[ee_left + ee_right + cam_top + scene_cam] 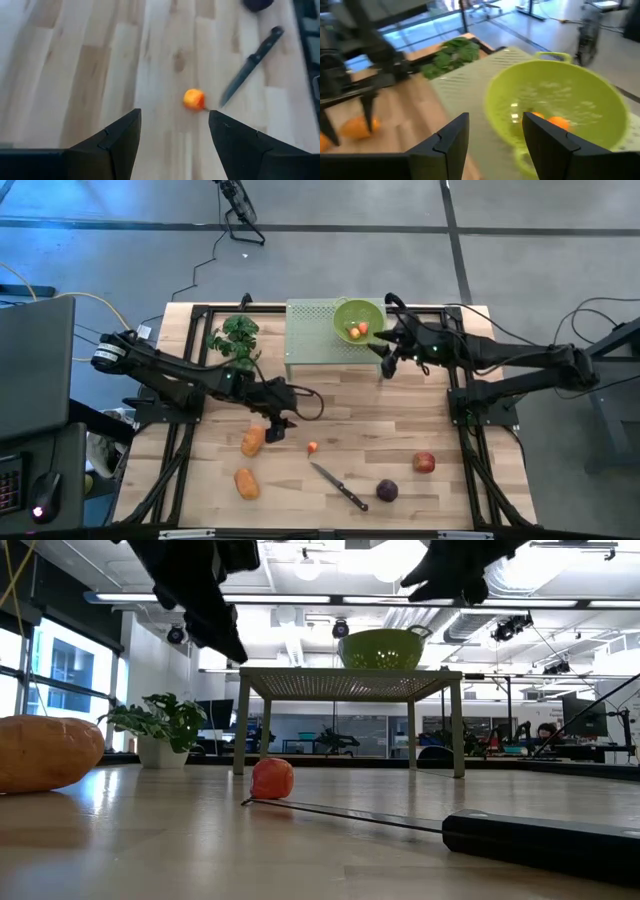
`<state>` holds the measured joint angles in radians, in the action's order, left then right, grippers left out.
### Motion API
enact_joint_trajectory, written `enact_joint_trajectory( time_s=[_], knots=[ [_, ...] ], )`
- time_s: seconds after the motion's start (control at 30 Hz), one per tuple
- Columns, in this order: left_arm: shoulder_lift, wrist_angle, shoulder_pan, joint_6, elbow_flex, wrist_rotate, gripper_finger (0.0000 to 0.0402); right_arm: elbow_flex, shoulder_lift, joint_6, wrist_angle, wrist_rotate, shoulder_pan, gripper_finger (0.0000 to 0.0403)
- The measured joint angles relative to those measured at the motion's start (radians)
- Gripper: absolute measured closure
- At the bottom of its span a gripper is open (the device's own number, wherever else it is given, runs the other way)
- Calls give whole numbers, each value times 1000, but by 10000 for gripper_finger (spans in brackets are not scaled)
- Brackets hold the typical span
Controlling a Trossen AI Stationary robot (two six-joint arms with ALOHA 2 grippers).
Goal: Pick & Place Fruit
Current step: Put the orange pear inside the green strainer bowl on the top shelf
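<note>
Loose fruit lies on the wooden table: two orange oblong pieces (252, 441) (246, 482), a tiny red-orange one (313, 447), a red apple (424, 463) and a dark purple round one (387, 491). Two more small pieces (356, 330) sit inside the green colander (372, 310), which stands on a pale green perforated stand (310, 340). My left gripper (282, 428) hovers open above the table, beside the upper oblong piece. In the left wrist view, the tiny fruit (194, 99) lies ahead of that gripper (175, 114). My right gripper (495, 117) is open beside the colander's rim (520, 155).
A black-handled knife (338, 485) lies between the tiny fruit and the purple one, its blade tip close to the tiny fruit. A green leafy bunch (235, 340) sits at the far left of the table, next to the stand. Black frame rails run along both table sides.
</note>
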<state>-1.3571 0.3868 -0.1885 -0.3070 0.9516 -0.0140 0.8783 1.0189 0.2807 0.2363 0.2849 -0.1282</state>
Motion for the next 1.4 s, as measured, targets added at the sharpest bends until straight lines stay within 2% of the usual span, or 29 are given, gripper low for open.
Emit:
enact_joint_trajectory(
  time_s=[0.17,0.33,0.67,0.83,1.03,1.23,1.4],
  knots=[
    [0,-53,-51,-80,0,-15,172,0,0,22,15,-7,93,227],
    [0,-47,-92,-168,0,-105,172,0,0,65,42,-7,166,227],
    [-8,-70,-102,-302,2,-179,172,0,10,116,55,1,281,227],
    [-64,-64,-102,-358,45,-179,172,0,43,119,53,3,326,227],
    [-167,67,-100,-484,157,-178,172,0,108,142,37,4,363,227],
    [-247,154,-100,-548,240,-152,172,0,171,146,13,22,377,227],
    [-273,165,-100,-594,248,-151,172,0,201,163,13,63,384,227]
  ],
)
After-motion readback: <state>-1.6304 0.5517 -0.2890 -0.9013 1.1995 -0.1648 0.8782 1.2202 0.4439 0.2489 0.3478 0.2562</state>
